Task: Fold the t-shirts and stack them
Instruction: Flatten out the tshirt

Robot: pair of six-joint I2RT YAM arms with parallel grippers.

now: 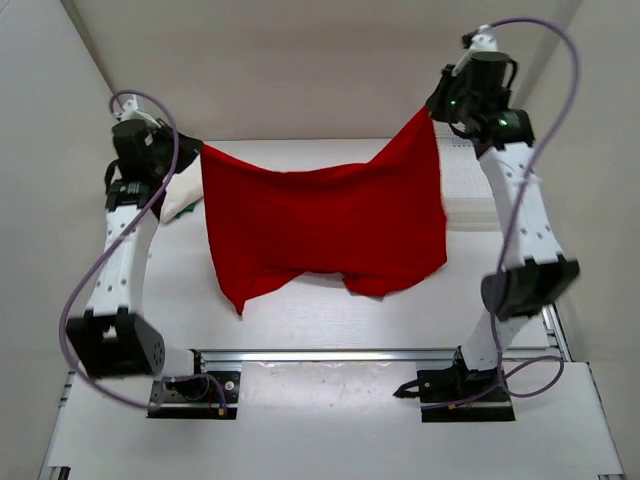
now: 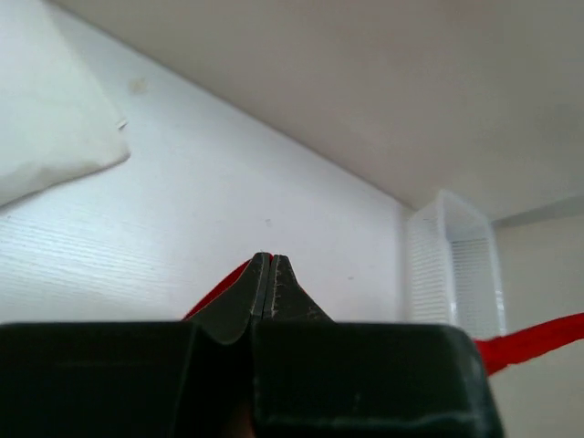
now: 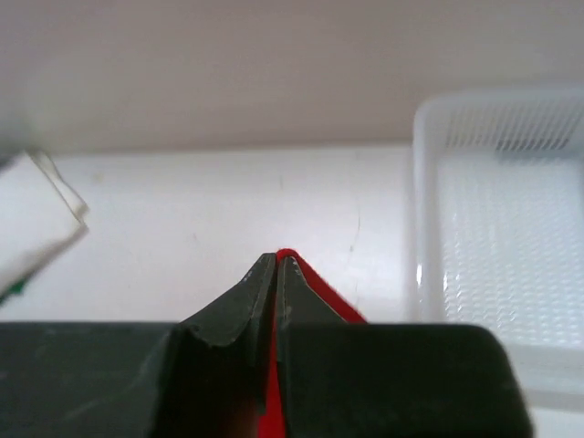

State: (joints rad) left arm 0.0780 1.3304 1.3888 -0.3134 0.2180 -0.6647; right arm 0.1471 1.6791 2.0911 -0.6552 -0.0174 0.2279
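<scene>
A red t-shirt [image 1: 320,225] hangs spread in the air between my two grippers, above the white table, its lower edge drooping toward the table. My left gripper [image 1: 196,150] is shut on the shirt's left top corner; red cloth [image 2: 219,290] shows beside the closed jaws [image 2: 267,260]. My right gripper [image 1: 432,108] is shut on the right top corner, held higher; red cloth [image 3: 319,287] sticks out between its closed fingertips [image 3: 277,262].
A white folded garment with a green mark [image 1: 182,200] lies on the table at the left, behind the shirt, and shows in the left wrist view [image 2: 46,109]. A white plastic basket [image 1: 475,195] stands at the right [image 3: 493,237]. Walls close in the table on three sides.
</scene>
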